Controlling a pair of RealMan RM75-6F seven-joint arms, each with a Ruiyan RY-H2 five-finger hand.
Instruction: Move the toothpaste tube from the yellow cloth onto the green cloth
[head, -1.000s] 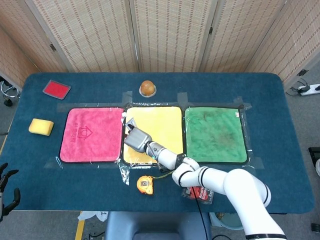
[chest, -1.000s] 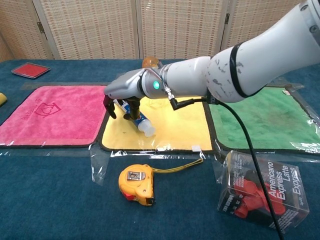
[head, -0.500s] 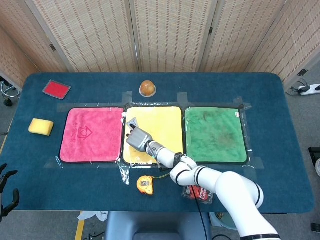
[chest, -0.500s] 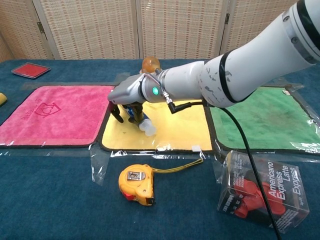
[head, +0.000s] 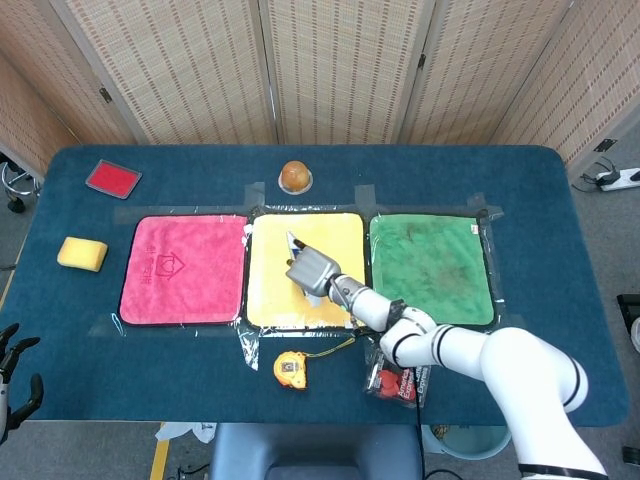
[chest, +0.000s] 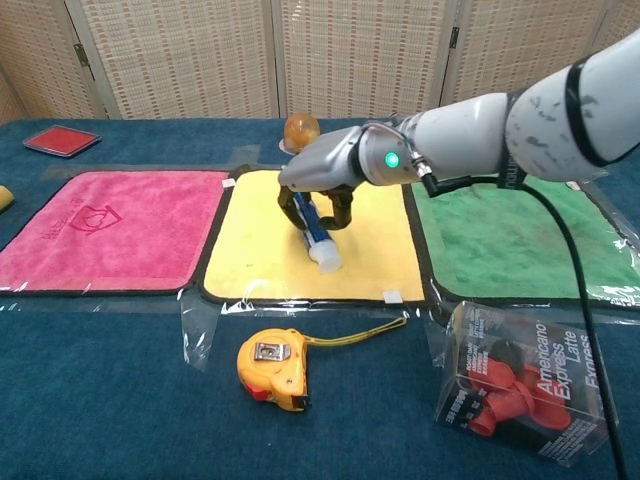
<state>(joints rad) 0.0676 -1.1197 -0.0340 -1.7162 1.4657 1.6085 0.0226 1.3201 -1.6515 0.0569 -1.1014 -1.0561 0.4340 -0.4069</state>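
Gripping the blue-and-white toothpaste tube (chest: 317, 232), the right hand (chest: 322, 182) hangs over the middle of the yellow cloth (chest: 360, 250), its grey back turned upward and its dark fingers (chest: 288, 209) curled down around the tube's upper part. From the chest view the tube slants down out of the hand, its white cap end the lowest part and sticking out below the fingers toward the camera, close above the yellow cloth; whether the cap touches the fabric cannot be told. In the head view the same hand (head: 310, 270) sits near the centre of the yellow cloth (head: 272, 300), with the tube mostly hidden beneath it. The green cloth (chest: 520, 240) lies just beside the yellow one on its right side, nothing resting on it, and the white right arm (chest: 520, 120) crosses above its near-left corner. A pink cloth (chest: 100, 235) lies on the other side of the yellow one. On the dark blue worktop (chest: 120, 400) in front of the cloths sit a yellow tape measure (chest: 272, 368) with its yellow wrist strap stretched out, and a clear box of red contents (chest: 525, 395). An orange ball-shaped object (chest: 301, 129) stands behind the yellow cloth, with a red flat pad (head: 113, 178) and a yellow sponge (head: 82, 253) off to the left. The left hand (head: 12, 385) shows at the lower left edge of the head view, fingers apart and holding nothing.
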